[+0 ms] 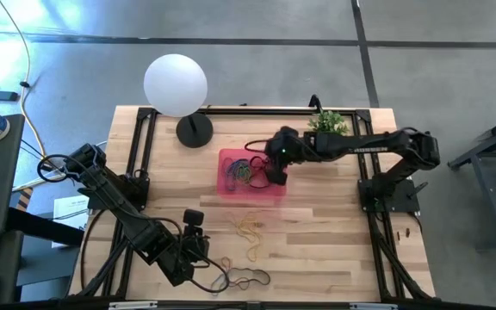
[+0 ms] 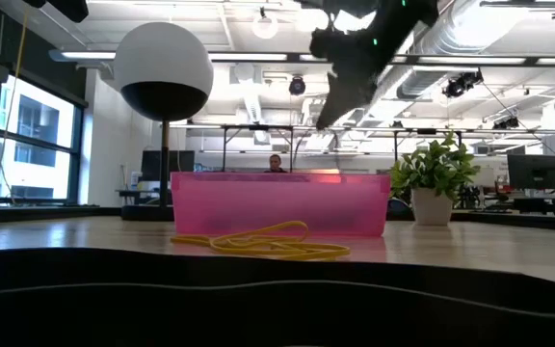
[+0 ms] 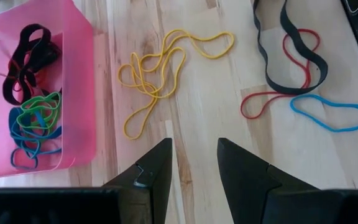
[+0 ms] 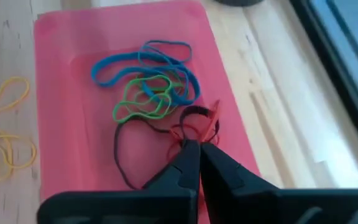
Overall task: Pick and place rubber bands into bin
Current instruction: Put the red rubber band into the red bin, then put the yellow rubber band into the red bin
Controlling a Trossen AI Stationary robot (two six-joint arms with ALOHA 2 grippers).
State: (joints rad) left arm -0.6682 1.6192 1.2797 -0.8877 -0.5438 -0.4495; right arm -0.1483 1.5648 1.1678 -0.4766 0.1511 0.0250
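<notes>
Right gripper (image 4: 194,155), fingers pressed together on black and red rubber bands, hangs over the translucent pink plastic bin (image 1: 227,188) at frame centre. Left gripper (image 3: 193,163), fingers apart, empty. Loose yellow rubber bands (image 3: 160,71) lie just ahead of it, long axis toward upper right; left arm nearer.

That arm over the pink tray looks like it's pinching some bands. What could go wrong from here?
1. The right gripper, shut above the bin, seems to hold black and red bands; they might cling when it opens, or drag out the blue and green bands.
2. The yellow bands beyond the open left gripper lie tangled, so one pinch may lift several or slip.
</notes>
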